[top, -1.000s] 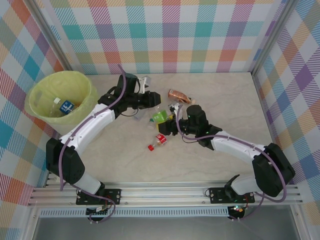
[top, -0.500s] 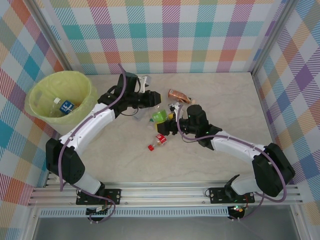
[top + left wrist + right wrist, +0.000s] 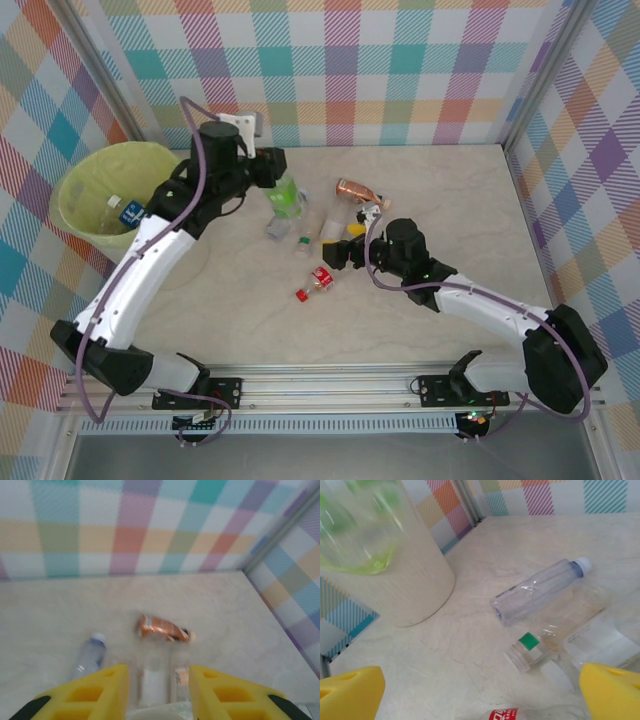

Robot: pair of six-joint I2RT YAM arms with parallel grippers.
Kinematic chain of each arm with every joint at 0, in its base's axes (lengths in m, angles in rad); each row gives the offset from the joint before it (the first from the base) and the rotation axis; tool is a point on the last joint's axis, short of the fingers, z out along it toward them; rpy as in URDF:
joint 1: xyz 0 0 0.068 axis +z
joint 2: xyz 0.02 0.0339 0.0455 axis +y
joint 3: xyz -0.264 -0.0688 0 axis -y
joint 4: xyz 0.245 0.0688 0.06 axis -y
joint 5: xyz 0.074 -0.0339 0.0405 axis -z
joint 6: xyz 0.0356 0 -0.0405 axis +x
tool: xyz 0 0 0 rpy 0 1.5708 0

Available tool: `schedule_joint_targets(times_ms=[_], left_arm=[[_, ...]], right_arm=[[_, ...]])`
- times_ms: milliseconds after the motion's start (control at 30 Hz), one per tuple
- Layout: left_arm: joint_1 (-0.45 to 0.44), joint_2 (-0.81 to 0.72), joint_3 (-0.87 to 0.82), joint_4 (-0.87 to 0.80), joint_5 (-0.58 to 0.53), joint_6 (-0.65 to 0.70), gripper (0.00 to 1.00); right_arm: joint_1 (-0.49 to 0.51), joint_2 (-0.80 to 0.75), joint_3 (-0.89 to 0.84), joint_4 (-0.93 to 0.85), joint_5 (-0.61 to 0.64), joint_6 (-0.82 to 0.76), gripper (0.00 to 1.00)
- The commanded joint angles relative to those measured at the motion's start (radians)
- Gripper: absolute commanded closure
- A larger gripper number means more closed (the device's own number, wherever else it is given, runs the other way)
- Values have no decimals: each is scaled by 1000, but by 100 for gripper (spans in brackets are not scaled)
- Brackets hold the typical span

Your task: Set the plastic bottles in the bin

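Observation:
My left gripper (image 3: 274, 172) is raised over the table's far side and shut on a green-labelled plastic bottle (image 3: 286, 196) that hangs below it. In the left wrist view a blurred clear bottle body (image 3: 156, 682) sits between the yellow fingers (image 3: 95, 695). The bin (image 3: 75, 200), lined in yellow-green, stands at the far left with a blue-labelled bottle (image 3: 131, 213) inside. My right gripper (image 3: 343, 250) (image 3: 480, 695) is wide open and empty, well above loose bottles: a clear one (image 3: 540, 592), a green-banded one (image 3: 530, 650) and a red-labelled one (image 3: 319, 280) (image 3: 530, 714).
A brown-labelled bottle (image 3: 356, 190) (image 3: 162, 628) lies behind the pile, and a pale-capped clear bottle (image 3: 90, 655) lies left of it. The bin's cream wall (image 3: 415, 575) rises left of the right gripper. Checked walls close the back and sides.
The left arm took the green-labelled bottle from the right gripper and swung up and left, nearer the bin. The right gripper opened wide and shifted slightly right.

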State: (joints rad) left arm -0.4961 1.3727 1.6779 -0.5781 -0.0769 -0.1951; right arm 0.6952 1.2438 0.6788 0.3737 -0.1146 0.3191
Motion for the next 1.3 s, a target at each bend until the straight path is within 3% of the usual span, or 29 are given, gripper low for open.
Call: schedule_joint_targets(times_ms=[0,167,367,567,867,933,1000,1033,1167,1267], left_arm=[[-10,-48,94,-32,-296,129,100],[12,-85,77,156,-727,334,100],[223,-101,79,137,-748,264,100],[494,-119,-4,14,-547,-6,100],[721,-151,-187,53,-172,-270,99],[758,-155,-217,65,-103,-317,84],[780,-154,-234,67,-55,-351,54],[780,-155,-238,68,-40,-361,45],[780,-159,-245,94,51,-367,20],[781,-148,-232,91,120,-370,12]], right_arm=[[7,-32,-19,44,68,-23,0],[6,-26,-25,44,73,-17,0],[5,-3,-8,44,56,-18,0],[7,8,4,37,38,-18,0],[5,-1,0,15,42,-2,0],[7,-3,-2,14,46,1,1],[6,-4,-1,14,49,5,0],[7,-3,-2,14,48,6,0],[6,-1,2,16,49,6,0],[6,5,3,18,49,8,0]])
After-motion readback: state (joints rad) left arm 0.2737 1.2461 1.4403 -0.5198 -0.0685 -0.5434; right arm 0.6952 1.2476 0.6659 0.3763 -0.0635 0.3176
